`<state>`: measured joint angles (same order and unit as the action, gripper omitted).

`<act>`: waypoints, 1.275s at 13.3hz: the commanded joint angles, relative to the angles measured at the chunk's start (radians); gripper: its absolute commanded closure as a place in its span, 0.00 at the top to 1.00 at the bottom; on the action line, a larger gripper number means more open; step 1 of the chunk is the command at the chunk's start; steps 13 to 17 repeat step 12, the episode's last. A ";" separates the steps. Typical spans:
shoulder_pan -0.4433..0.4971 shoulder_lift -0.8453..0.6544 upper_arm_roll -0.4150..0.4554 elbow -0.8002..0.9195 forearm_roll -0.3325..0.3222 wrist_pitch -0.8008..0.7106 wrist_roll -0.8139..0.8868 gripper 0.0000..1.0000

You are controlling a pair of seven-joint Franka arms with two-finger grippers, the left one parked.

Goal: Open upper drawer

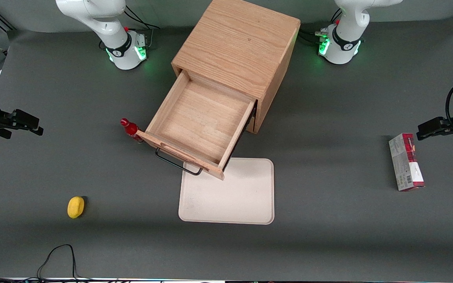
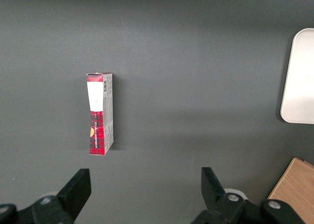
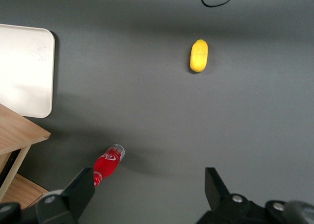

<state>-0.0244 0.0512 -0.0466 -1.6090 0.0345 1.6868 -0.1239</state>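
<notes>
your gripper [image 1: 34, 127] hangs released and empty, well apart from the upper drawer [image 1: 201, 124], which juts far out of the cabinet [image 1: 238, 55]. opening looks done; you need only keep clear.

White arm [image 1: 92, 15], green-lit base [image 1: 126, 53], black pincer [image 1: 26, 124], blk cables [image 1: 138, 17]

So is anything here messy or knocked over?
Nothing is spilled or broken. The cabinet sits askew, with its upper drawer pulled out over the tray. A red bottle stands close beside the drawer's front. The pincer hangs open and empty near the table's edge.
</notes>
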 commanded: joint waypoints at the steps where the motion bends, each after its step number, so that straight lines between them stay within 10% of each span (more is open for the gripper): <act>1: -0.017 -0.014 0.021 -0.011 -0.019 0.001 0.024 1.00; 17: 0.031 -0.016 -0.025 -0.014 -0.027 -0.013 0.027 1.00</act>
